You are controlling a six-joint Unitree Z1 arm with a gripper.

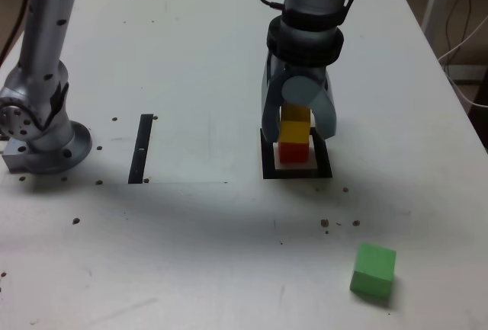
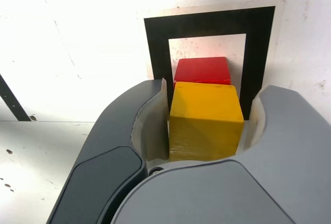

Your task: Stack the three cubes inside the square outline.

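Step in hand: placing the second block. The yellow cube (image 1: 295, 130) sits on top of the red cube (image 1: 293, 151), and the red one stands inside the square outline (image 1: 267, 164), on its white middle.

Gripper: the gripper (image 1: 299, 126) comes straight down over the pair and straddles the yellow cube. In the wrist view the jaws stand a little apart from the cube, with a thin gap on one side and a wider one on the other, so I judge the cube released, not clamped.

Stack: two high. In the wrist view the yellow cube (image 2: 206, 120) looks roughly square over the red cube (image 2: 202, 70); any small offset is too slight to tell.

Third block: the green cube (image 1: 373, 270) lies alone on the table (image 1: 191, 56), near its front edge toward the exterior view's right, well apart from the outline.

Other marks: a thin black bar (image 1: 142, 148) lies to the exterior view's left of the outline; it is not the target.

Arm base: the arm's base (image 1: 42, 128) stands by the table's edge at the exterior view's left.

Next move calls for: a straight lift clear of the yellow cube without brushing it, since a nudge could topple the pair; then a reach to the green cube.
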